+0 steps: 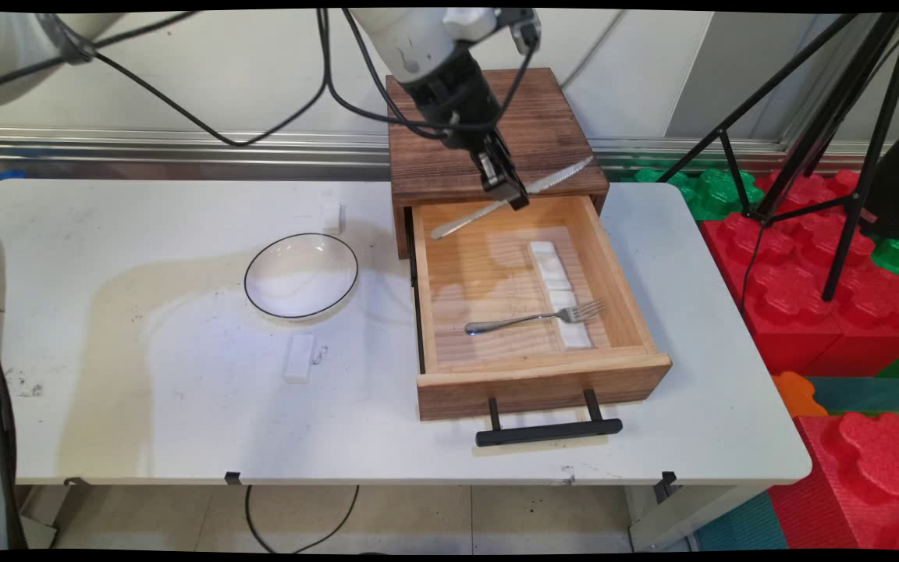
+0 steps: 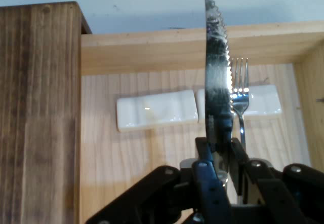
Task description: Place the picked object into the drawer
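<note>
My gripper (image 1: 508, 191) is shut on a serrated silver knife (image 1: 513, 197) and holds it level over the back of an open wooden drawer (image 1: 623, 373). In the hand view the knife (image 2: 216, 77) points straight ahead from between my fingertips (image 2: 205, 155), the gripper (image 2: 218, 155) clamped on it near the handle. Down in the drawer lies a fork (image 1: 537, 317) with its tines resting on a row of white rests (image 1: 559, 290). The fork (image 2: 239, 100) and white rests (image 2: 157, 109) show beneath the blade in the hand view.
The drawer belongs to a dark wooden box (image 1: 496, 133) at the table's back, and its black handle (image 1: 548, 431) sticks out toward the front edge. A white bowl with a dark rim (image 1: 301, 275) and two small white blocks (image 1: 299, 357) sit left. A tripod (image 1: 840, 156) and foam blocks (image 1: 824, 273) stand right.
</note>
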`<state>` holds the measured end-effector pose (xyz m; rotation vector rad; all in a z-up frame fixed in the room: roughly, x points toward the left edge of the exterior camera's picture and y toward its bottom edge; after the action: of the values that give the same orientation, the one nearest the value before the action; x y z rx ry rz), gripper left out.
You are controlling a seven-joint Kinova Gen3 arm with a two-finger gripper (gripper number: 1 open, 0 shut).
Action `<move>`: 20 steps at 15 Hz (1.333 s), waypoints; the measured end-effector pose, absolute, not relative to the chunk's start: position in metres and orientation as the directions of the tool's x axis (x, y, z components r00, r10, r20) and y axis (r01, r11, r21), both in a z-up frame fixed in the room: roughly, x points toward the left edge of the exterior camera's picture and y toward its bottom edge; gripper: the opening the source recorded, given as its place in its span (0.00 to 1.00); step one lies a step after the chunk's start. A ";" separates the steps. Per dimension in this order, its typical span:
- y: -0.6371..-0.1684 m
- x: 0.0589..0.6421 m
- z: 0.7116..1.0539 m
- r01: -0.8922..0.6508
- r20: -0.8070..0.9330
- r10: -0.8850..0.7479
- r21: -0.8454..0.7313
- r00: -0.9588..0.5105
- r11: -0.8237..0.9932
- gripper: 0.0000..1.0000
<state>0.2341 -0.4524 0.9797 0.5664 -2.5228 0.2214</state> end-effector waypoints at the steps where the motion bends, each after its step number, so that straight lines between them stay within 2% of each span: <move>1: -0.454 0.232 0.975 -0.437 0.540 -0.349 -0.038 -0.766 0.899 0.00; 11: -0.493 0.210 0.907 -0.423 0.551 -0.342 -0.023 -0.762 0.906 0.00; 20: -0.509 0.208 0.867 -0.424 0.525 -0.350 -0.025 -0.776 0.905 0.00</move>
<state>0.2080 -0.5092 0.8670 0.5567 -2.5409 0.1919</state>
